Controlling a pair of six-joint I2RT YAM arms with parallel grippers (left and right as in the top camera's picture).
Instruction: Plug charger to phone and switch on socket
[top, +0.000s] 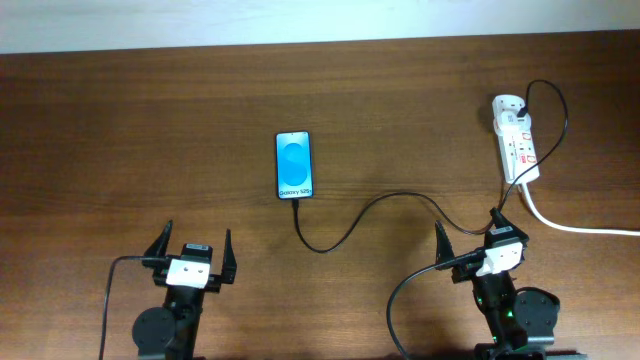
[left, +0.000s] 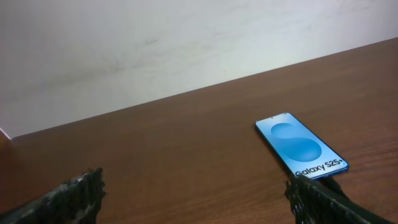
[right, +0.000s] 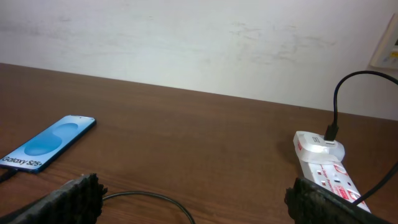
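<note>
The phone (top: 295, 164) lies flat on the table with its blue screen up; it also shows in the left wrist view (left: 301, 145) and right wrist view (right: 50, 142). The charger's thin black cable (top: 345, 232) runs from the phone's near end across the table to a black plug in the far end of the white socket strip (top: 516, 139), also in the right wrist view (right: 326, 163). The connector sits at the phone's bottom edge. My left gripper (top: 192, 252) is open and empty, near and left of the phone. My right gripper (top: 468, 232) is open and empty, just in front of the socket.
The socket's thick white cord (top: 580, 226) runs off to the right edge. A pale wall (left: 155, 43) stands behind the table's far edge. Black arm cables (top: 110, 290) lie by each base at the near edge.
</note>
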